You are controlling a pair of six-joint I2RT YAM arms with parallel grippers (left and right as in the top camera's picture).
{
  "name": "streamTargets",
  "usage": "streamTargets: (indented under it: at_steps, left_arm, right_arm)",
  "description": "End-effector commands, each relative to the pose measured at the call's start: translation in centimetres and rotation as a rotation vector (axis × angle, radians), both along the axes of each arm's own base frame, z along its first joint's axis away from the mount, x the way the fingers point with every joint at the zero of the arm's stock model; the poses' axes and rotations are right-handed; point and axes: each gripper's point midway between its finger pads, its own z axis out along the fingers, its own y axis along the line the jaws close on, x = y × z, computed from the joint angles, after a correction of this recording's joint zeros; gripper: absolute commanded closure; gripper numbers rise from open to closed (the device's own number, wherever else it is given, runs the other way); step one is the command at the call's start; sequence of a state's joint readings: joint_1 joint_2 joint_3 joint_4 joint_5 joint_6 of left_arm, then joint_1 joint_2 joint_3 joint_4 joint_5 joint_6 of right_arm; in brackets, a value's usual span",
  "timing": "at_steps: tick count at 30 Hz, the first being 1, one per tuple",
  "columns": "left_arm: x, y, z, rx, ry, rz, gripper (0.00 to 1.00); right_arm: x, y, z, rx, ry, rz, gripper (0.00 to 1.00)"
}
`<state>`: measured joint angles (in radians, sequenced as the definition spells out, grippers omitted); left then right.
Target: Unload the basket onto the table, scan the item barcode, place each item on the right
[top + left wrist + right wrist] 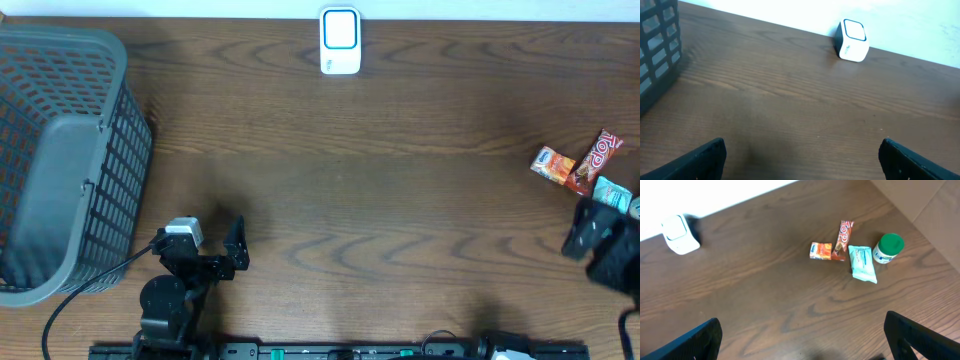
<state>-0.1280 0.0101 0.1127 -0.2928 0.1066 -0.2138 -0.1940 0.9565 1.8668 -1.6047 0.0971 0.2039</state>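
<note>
One basket, one scanner, three snack packets, one green-capped bottle.

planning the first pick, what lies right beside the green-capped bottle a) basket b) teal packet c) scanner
b: in the right wrist view the teal packet lies just beside the bottle.
</note>
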Motion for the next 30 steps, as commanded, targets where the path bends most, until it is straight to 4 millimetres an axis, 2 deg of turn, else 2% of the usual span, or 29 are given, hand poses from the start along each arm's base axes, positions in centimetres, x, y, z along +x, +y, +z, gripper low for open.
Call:
streamTargets:
  at_steps: [1,9,12,16,21,30]
  left_arm:
    - [-0.2,-0.1,-1.2,-0.008,0.038,-0.007,0.02]
    - [-0.2,-0.1,-1.2,-0.008,0.038,-0.007,0.02]
    - [-0.2,-0.1,-1.2,-0.008,0.038,-0.007,0.02]
    - [-0.2,-0.1,-1.2,-0.008,0.038,-0.007,0.02]
    - [-0.2,-0.1,-1.2,-0.008,0.038,-0.007,0.02]
    - [-0.2,-0.1,-1.2,-0.008,0.038,-0.008,0.02]
  right_arm:
    - [-2.0,0.3,0.6,-0.015,-0.046,-0.001,0.01]
    - [-6.4,1.4,0.6,-0.114,-0.113,0.085,0.01]
    - [-7.3,1.6,0.6,-0.136,-0.202,0.083,0.01]
    - [-7.4,2.2,0.6,-0.153,-0.371,0.108,0.01]
    - [-5.8,3.7,0.2,-0.169,-0.609,0.190,0.01]
    - [1.5,5.5,-2.0,-0.169,-0.897,0.352,0.01]
